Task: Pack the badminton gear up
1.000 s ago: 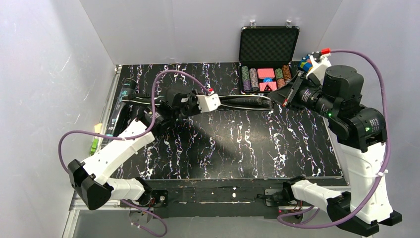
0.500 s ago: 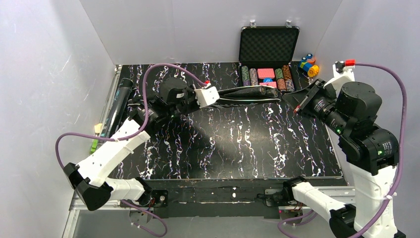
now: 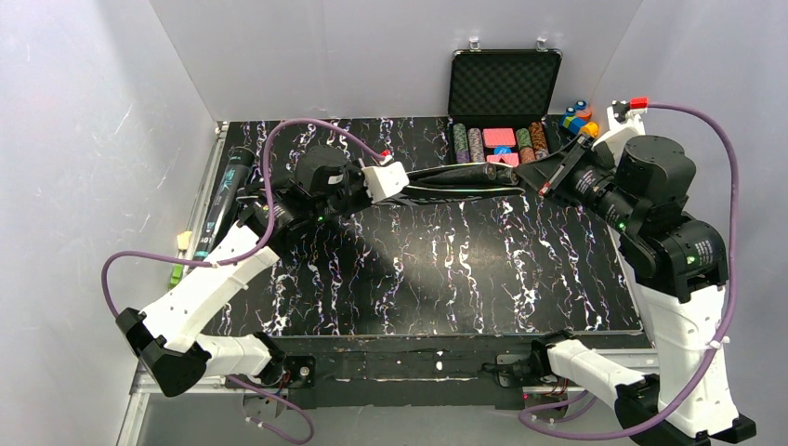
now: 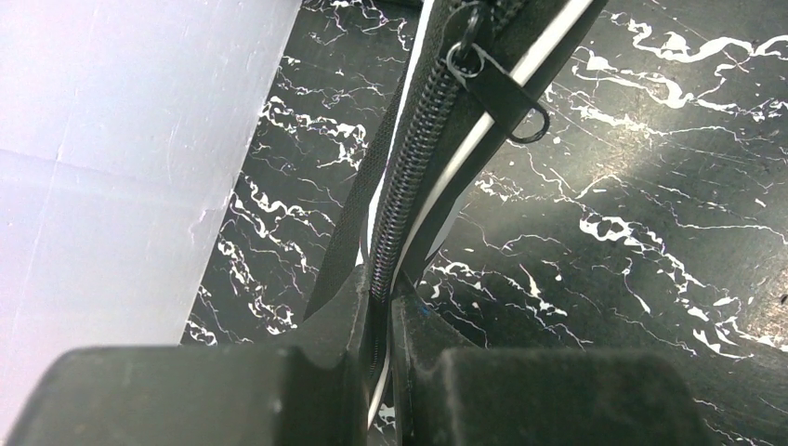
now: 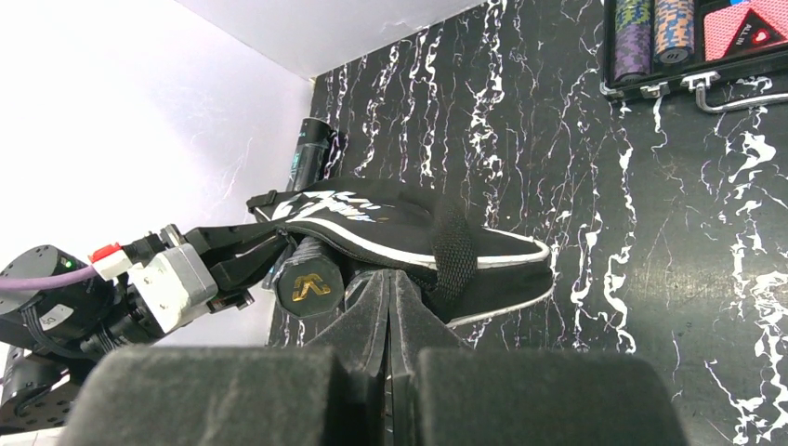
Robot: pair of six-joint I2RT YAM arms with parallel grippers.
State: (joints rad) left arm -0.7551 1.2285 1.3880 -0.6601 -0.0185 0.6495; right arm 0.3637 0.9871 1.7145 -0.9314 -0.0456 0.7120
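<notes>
Tabletop [image 3: 418,269] of veined black, boxed by white walls [image 3: 325,56], underlies the bag [image 5: 372,218] pinched by left pincer [image 4: 381,290] and right pincer [image 5: 390,283].

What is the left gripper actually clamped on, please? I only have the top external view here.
Observer: The left wrist view shows the left gripper shut on the zip edge of the long black fabric racket bag, pinching teeth and white piping.
Operator: Thank you; where is the slider?
Observer: The black zip pull hangs further along the teeth, clear of the gripper.
Operator: And the right end?
Observer: The right wrist view shows a racket handle's gold-logoed butt cap poking out beside the right gripper, which is shut on the bag's end.
</notes>
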